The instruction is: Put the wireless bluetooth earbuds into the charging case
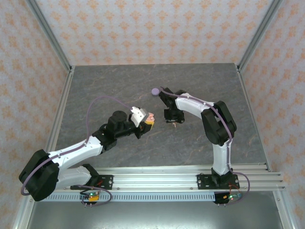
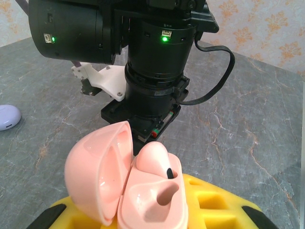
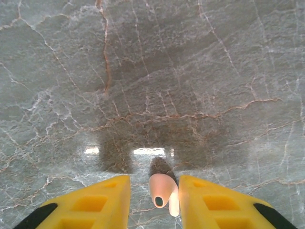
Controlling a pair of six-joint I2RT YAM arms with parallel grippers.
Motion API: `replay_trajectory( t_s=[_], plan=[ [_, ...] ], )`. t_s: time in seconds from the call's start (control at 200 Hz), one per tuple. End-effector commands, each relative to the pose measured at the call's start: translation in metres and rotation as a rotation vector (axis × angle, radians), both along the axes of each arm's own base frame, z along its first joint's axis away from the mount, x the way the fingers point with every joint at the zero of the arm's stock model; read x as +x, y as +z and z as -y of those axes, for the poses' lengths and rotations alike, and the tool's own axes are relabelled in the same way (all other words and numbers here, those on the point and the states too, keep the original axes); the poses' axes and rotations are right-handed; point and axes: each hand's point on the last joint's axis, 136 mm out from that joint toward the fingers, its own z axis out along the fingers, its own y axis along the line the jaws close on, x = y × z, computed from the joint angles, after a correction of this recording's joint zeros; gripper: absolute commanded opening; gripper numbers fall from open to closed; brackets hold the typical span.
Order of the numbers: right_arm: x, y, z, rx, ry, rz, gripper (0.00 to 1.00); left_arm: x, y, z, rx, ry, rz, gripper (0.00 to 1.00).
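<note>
Around you, peach-patterned wallpaper closes in a grey marbled stone counter [image 1: 143,81], with both arms reaching over its middle.

Your left arm [image 1: 95,143] carries the pale pink round plastic charging case [image 2: 128,191] at its tip. In the left wrist view the case sits on top of the yellow finger pads [image 2: 209,200], its lid [image 2: 97,167] swung open to the left. The left jaws are drawn nearly together under the case, gripping it. One pale pink stemmed earbud [image 2: 155,155] is seated in the case's far socket, with a small dark tip showing on it. The near socket [image 2: 164,195] shows as a smooth hollow.

Your right arm [image 1: 209,119] bends in from the right, and its wrist points down at the counter, near the pink case but apart from it. In the right wrist view a second pale pink stemmed earbud [image 3: 161,188] stands between the two yellow fingers [image 3: 95,200]. It lies against the finger on the right of that view, and a sliver of counter shows between it and the other finger. The right jaws are narrowly parted around it. You cannot tell whether they are clamping it, or whether it is clear of the counter.

A lilac round plastic case [image 1: 155,91] lies shut on the counter behind the right arm's wrist.
</note>
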Motion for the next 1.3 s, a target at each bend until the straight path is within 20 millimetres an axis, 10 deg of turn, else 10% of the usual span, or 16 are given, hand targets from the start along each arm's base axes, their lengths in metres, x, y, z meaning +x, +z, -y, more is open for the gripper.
replay_trajectory(
  t_s=[0.0, 0.711, 1.296],
  plan=[
    [0.002, -0.002, 0.006, -0.047, -0.011, -0.01, 0.32, 0.006, 0.014, 0.003, -0.025, 0.017, 0.018, 0.09],
    [0.004, -0.007, 0.014, -0.09, 0.017, 0.013, 0.19, 0.006, 0.012, 0.003, -0.031, 0.02, 0.007, 0.08],
    [0.022, 0.114, -0.002, 0.073, 0.142, 0.466, 0.16, 0.012, 0.001, 0.019, -0.217, -0.002, 0.018, 0.08]
  ],
)
